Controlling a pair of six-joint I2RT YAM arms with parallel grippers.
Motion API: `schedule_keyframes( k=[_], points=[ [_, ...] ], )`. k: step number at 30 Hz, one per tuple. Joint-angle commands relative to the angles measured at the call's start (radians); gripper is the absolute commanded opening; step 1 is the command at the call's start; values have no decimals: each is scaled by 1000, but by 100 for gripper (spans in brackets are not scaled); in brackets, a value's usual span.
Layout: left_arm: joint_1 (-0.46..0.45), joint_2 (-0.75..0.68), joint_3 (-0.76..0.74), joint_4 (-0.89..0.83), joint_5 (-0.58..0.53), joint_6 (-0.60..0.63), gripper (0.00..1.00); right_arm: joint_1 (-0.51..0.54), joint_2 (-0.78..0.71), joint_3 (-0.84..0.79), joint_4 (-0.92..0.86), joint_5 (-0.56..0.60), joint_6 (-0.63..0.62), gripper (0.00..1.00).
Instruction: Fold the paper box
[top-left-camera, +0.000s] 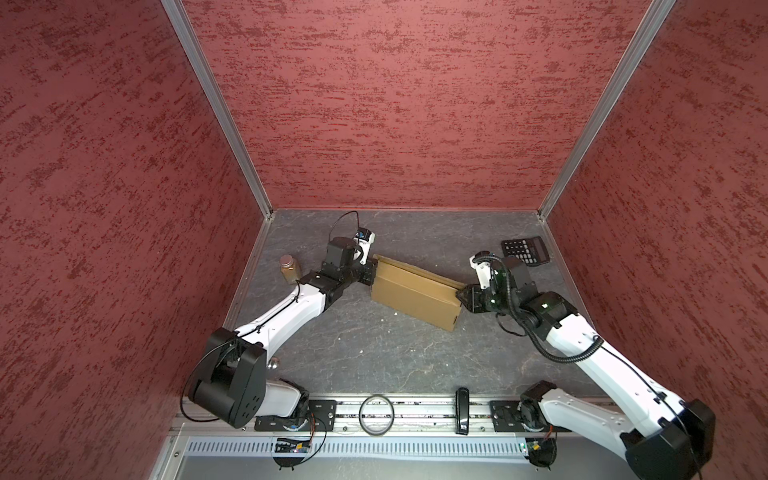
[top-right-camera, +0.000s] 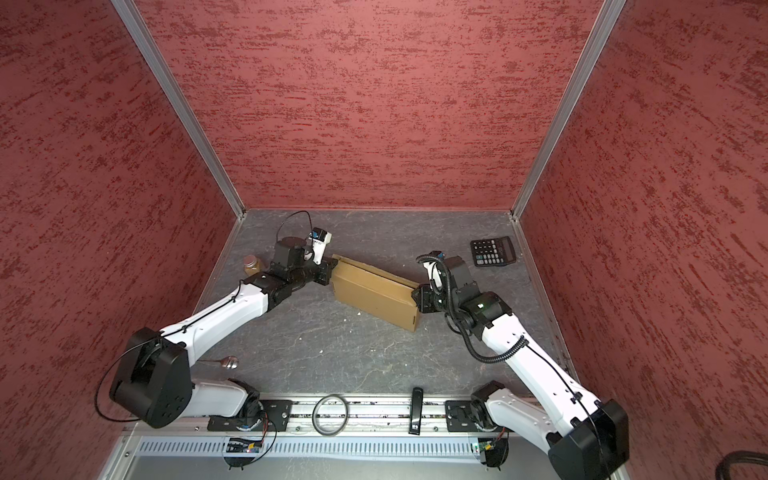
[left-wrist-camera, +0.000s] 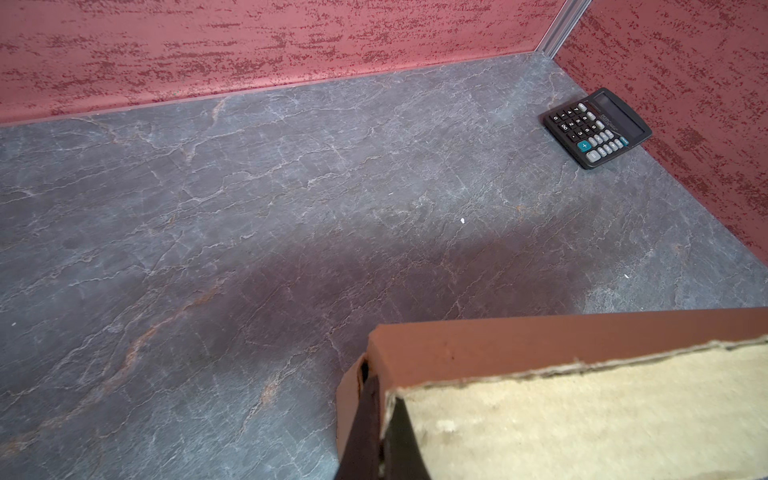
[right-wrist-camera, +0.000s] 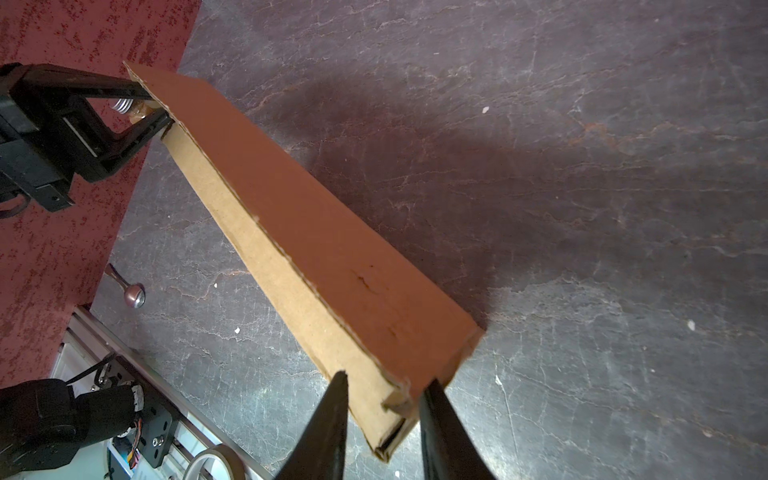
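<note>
one paper box (top-left-camera: 411, 297), gripped between left pincer (top-left-camera: 371, 276), right pincer (top-left-camera: 460, 297)

left arm (top-left-camera: 291, 313), right arm (top-left-camera: 615, 374): white shells, black joints; thin black cable zip-tied on left, black corrugated conduit (top-left-camera: 559, 359) on right; right gripper (right-wrist-camera: 386, 379) fingers black, tapered

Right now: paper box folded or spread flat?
Folded: paper box has closed top and side wall; left tool and right tool grip its ends.
</note>
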Motion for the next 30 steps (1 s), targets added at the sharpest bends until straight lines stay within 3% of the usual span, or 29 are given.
schedule_keyframes(
  k=[1,30],
  points=[
    [-21,1,-26,-64,48,13,0,8,5,45,50,-43,-1,31],
    [-27,-6,-30,-71,43,21,0,8,7,51,51,-46,-5,31]
  ],
)
